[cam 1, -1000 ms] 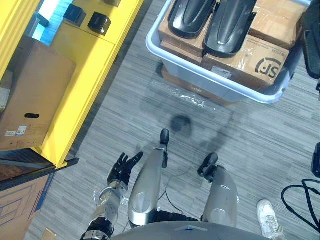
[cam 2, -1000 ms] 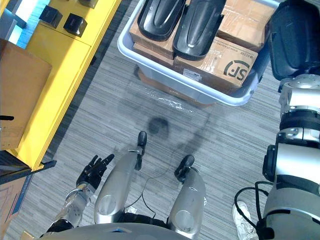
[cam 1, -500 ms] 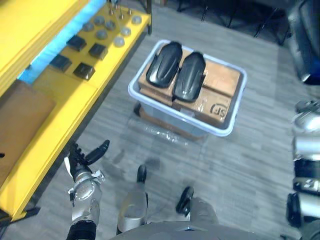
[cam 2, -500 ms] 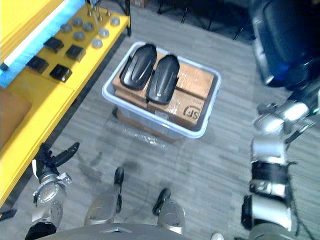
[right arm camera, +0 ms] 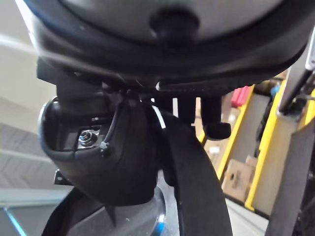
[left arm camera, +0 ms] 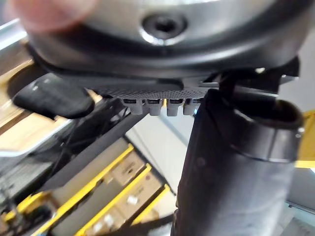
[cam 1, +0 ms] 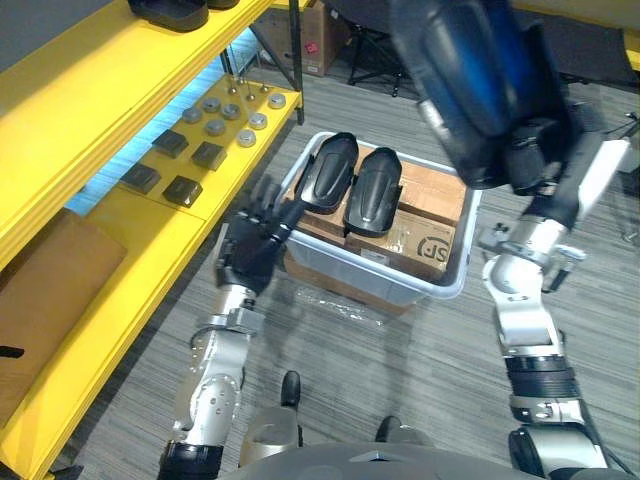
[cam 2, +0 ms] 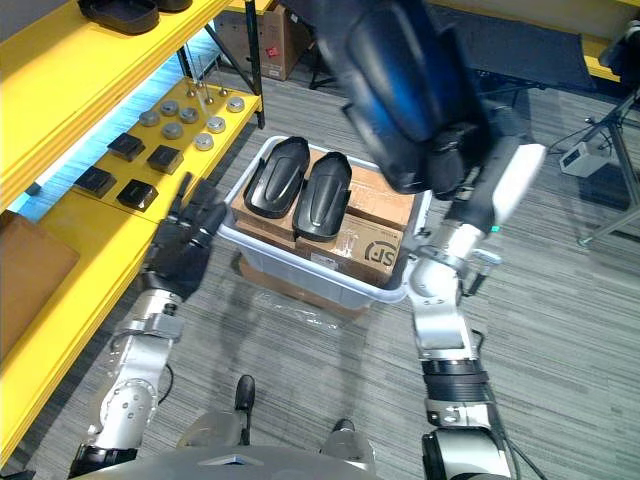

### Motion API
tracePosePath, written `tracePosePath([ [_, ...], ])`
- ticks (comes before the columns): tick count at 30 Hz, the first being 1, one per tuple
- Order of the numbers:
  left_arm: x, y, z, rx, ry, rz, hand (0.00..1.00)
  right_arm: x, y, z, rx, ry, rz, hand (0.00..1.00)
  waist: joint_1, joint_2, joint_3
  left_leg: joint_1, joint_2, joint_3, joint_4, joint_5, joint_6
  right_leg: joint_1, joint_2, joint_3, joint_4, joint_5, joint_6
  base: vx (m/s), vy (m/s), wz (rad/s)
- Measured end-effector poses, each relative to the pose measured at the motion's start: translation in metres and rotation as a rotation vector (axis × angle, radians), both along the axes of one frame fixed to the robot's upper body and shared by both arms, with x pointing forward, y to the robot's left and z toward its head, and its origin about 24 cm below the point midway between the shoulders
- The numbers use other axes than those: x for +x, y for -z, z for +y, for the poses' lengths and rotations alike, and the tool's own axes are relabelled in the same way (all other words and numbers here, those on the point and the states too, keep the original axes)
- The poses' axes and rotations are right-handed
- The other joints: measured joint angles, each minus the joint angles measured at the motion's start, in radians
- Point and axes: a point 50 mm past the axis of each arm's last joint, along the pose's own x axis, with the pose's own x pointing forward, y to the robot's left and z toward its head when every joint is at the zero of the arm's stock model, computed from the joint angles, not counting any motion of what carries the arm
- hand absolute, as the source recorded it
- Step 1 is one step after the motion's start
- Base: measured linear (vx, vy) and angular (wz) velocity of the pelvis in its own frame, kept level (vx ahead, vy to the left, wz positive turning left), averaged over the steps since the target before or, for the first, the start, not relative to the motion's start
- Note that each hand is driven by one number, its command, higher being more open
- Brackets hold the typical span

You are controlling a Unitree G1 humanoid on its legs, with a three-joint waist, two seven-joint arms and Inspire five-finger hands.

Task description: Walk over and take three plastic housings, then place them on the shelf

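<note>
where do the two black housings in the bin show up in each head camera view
Left eye view: black housings at centre, just above the middle, on boxes in the bin.
Right eye view: black housings left of centre, same height.
Shared landmark: yellow shelf on their left.

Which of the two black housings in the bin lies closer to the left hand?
The housing toward the yellow shelf; the left hand is raised near it, the other housing lies farther off.
</note>
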Motion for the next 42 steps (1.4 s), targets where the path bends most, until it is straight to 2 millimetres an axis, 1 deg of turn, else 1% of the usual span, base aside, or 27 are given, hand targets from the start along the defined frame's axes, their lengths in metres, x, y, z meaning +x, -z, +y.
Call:
tracePosePath([
  [2, -0.002, 0.003, -0.011, -0.039, 0.099, 0.008, 1.0, 0.001, 0.005, 0.018, 0.004, -0.067, 0.02, 0.0, 0.001, 0.015, -0.013, 0.001, 0.0, 0.007, -0.001, 0.001, 0.002, 0.0, 0.001, 0.003, -0.01, 0.011, 0.0, -0.04, 0.01, -0.09],
  [4, -0.003, 0.007, -0.015, -0.078, 0.149, 0.019, 1.0, 0.002, 0.009, 0.031, -0.003, -0.122, 0.037, 0.0, 0.004, 0.027, -0.027, 0.001, 0.0, 0.019, -0.001, 0.002, 0.003, 0.001, 0.004, 0.018, -0.029, 0.026, 0.0, -0.01, 0.014, -0.17],
  [5, -0.003, 0.009, -0.016, -0.089, 0.163, 0.023, 1.0, 0.002, 0.011, 0.04, -0.014, -0.161, 0.05, 0.0, 0.004, 0.03, -0.033, 0.001, -0.001, 0.027, -0.001, 0.004, 0.004, 0.001, 0.005, 0.024, -0.039, 0.034, 0.0, 0.0, 0.013, -0.18],
  [8, -0.001, 0.012, -0.015, -0.099, 0.18, 0.034, 1.0, 0.001, 0.015, 0.056, -0.007, -0.226, 0.071, 0.0, 0.001, 0.028, -0.046, 0.002, -0.001, 0.034, -0.001, 0.006, 0.006, 0.007, 0.008, 0.025, -0.061, 0.048, -0.001, -0.01, 0.003, -0.09],
  [13, -0.002, 0.015, -0.017, -0.083, 0.204, 0.046, 1.0, 0.002, 0.023, 0.068, 0.015, -0.265, 0.107, 0.0, -0.002, 0.02, -0.069, 0.003, -0.003, 0.031, -0.004, 0.01, 0.008, 0.014, 0.008, 0.024, -0.068, 0.055, 0.001, -0.01, 0.001, 0.02],
  [17, -0.003, 0.017, -0.024, -0.066, 0.217, 0.065, 1.0, -0.003, 0.039, 0.08, 0.028, -0.335, 0.183, 0.0, -0.003, 0.018, -0.084, 0.003, -0.003, 0.029, -0.005, 0.013, 0.009, 0.014, 0.008, 0.024, -0.068, 0.057, 0.0, 0.0, 0.0, 0.0],
  [19, -0.003, 0.019, -0.024, -0.038, 0.201, 0.084, 1.0, -0.007, 0.047, 0.086, 0.036, -0.37, 0.218, 0.0, -0.006, 0.018, -0.091, 0.003, -0.003, 0.029, -0.005, 0.014, 0.009, 0.014, 0.009, 0.024, -0.068, 0.057, 0.0, 0.0, 0.0, 0.0],
  [21, -0.003, 0.021, -0.024, 0.025, 0.164, 0.103, 1.0, -0.009, 0.054, 0.093, 0.046, -0.402, 0.252, 0.0, -0.013, 0.018, -0.093, 0.003, -0.003, 0.029, -0.005, 0.016, 0.009, 0.013, 0.009, 0.024, -0.068, 0.057, 0.0, 0.0, 0.0, 0.0],
  [27, -0.001, 0.022, -0.02, 0.05, 0.111, 0.106, 1.0, -0.017, 0.07, 0.098, 0.074, -0.418, 0.316, 0.0, -0.024, 0.012, -0.097, 0.003, -0.002, 0.03, -0.005, 0.018, 0.009, 0.013, 0.011, 0.026, -0.073, 0.06, -0.004, 0.0, -0.001, -0.01],
  [30, 0.0, 0.022, -0.019, 0.049, 0.082, 0.117, 1.0, -0.022, 0.078, 0.096, 0.103, -0.42, 0.352, 0.0, -0.024, 0.003, -0.116, -0.005, -0.001, 0.032, -0.005, 0.018, 0.009, 0.014, 0.018, 0.027, -0.098, 0.075, -0.008, 0.0, -0.002, -0.01],
  [35, 0.001, 0.023, -0.018, 0.047, 0.019, 0.161, 1.0, -0.029, 0.088, 0.101, 0.108, -0.444, 0.393, 0.0, -0.028, -0.003, -0.136, -0.005, -0.002, 0.033, -0.005, 0.018, 0.008, 0.014, 0.019, 0.028, -0.099, 0.078, -0.004, 0.0, 0.0, 0.0],
  [42, 0.001, 0.023, -0.02, 0.034, -0.001, 0.181, 1.0, -0.032, 0.089, 0.109, 0.101, -0.484, 0.405, 0.0, -0.027, -0.005, -0.137, -0.004, -0.002, 0.031, -0.005, 0.022, 0.007, 0.015, 0.02, 0.026, -0.098, 0.074, -0.01, 0.0, 0.0, 0.0],
])
